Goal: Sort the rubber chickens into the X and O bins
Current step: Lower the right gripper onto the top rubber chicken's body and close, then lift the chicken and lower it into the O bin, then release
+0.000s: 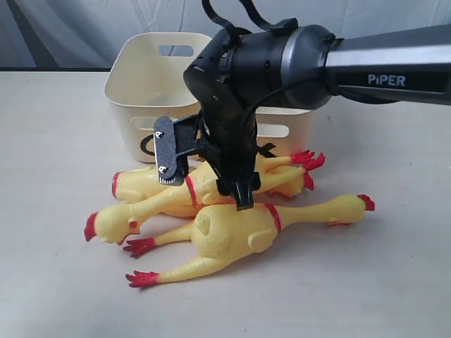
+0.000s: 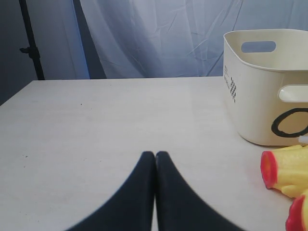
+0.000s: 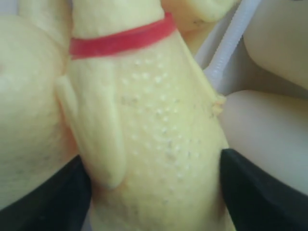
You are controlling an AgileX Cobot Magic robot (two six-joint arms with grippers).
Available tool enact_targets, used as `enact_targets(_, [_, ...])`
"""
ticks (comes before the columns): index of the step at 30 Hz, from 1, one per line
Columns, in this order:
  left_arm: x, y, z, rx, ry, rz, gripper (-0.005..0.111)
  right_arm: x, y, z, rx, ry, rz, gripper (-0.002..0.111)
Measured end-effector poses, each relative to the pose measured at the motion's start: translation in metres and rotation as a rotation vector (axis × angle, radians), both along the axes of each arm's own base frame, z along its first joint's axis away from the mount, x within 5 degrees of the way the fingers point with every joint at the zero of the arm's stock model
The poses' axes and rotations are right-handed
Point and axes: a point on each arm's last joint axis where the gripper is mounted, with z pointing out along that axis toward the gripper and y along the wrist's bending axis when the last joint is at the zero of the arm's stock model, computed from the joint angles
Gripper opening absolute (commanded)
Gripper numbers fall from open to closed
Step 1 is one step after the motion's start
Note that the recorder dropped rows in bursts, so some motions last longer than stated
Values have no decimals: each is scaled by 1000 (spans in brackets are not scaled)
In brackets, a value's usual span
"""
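Three rubber chickens lie piled in front of the O bin (image 1: pixel 141 84). The front chicken (image 1: pixel 232 236) is whole, with its head to the right. The middle chicken (image 1: pixel 151 211) points its head left. Behind it lies a headless body (image 1: pixel 137 184) with a red rim. My right gripper (image 1: pixel 206 191) reaches down across the pile, open, with its fingers (image 3: pixel 260 192) close on either side of the middle chicken's body (image 3: pixel 154 120), just below its red neck band. My left gripper (image 2: pixel 155 154) is shut and empty above the bare table, left of the O bin (image 2: pixel 269 96).
A second cream tub (image 1: pixel 299 123) shows behind my right arm, its mark partly hidden. In the left wrist view, the headless body's red rim (image 2: pixel 267 169) lies near the O bin. A grey curtain hangs behind the table.
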Motion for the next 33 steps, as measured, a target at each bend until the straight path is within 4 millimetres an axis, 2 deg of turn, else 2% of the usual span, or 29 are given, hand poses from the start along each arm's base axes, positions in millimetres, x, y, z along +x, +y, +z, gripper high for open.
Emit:
enact_targets(4, [0,0,0,0,0,0,0,-10,9,2,-24,-11,44,-1])
enact_targets(7, [0,0,0,0,0,0,0,-20,17,17,-25,-23,70,-1])
enact_targets(11, [0,0,0,0,0,0,0,-30,24,58,37,-72,55,-1])
enact_targets(16, [0,0,0,0,0,0,0,-33,22,116,171,-197,-4,-1])
enact_targets(21, [0,0,0,0,0,0,0,-23,18,158,504,-313,-175,-1])
enact_targets(27, [0,0,0,0,0,0,0,-2,29,173,894,-351,-292,-1])
enact_targets(30, [0,0,0,0,0,0,0,9,39,173,1102,-315,-349,-1])
enact_targets(33, [0,0,0,0,0,0,0,25,47,163,1271,-257,-420,-1])
